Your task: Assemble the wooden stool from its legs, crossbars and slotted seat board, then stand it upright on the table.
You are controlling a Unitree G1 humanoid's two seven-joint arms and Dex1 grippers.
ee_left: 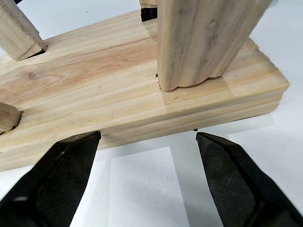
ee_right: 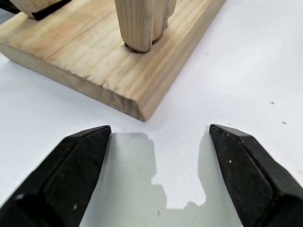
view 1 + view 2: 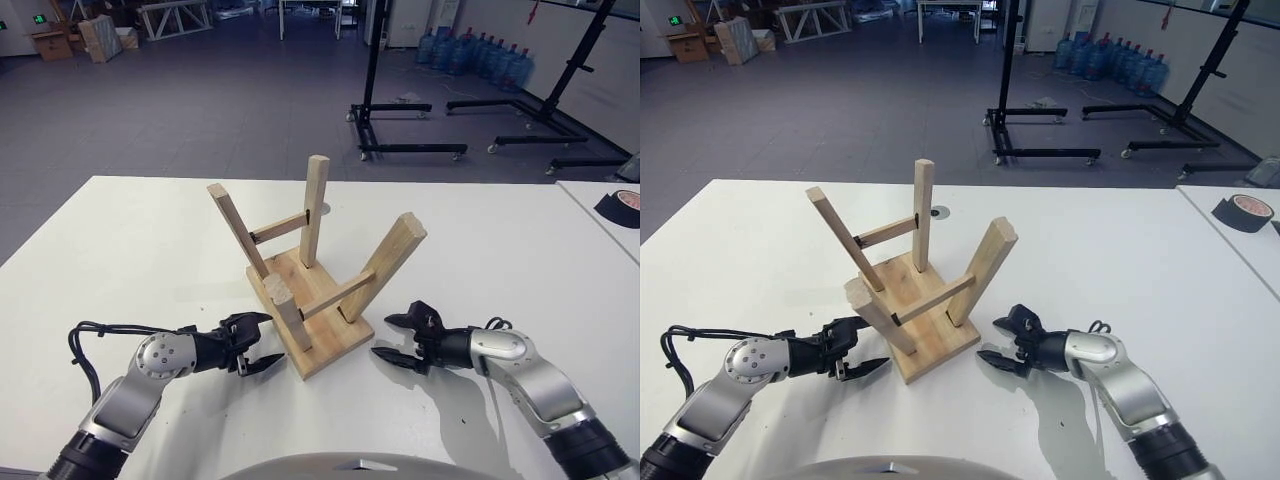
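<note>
Stool (image 3: 310, 290) upside down, centre of table (image 3: 130, 240). Seat board (image 3: 330, 340) lies flat, 4 legs (image 3: 316, 205) up, both crossbars (image 3: 337, 295) seated. L gripper (image 3: 272, 340) released, jaws wide, just off board's near-left edge, no contact. R gripper (image 3: 381, 335) likewise spread, facing near-right edge, strip of bare table between. Tape roll (image 3: 622, 205) well apart, far R.

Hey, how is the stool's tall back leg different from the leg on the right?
The back leg stands nearly upright, while the right leg leans outward to the right. The back leg looks slim; the right leg shows a broader face. Both are pale wood and rise from the seat board, which lies flat on the table.
</note>
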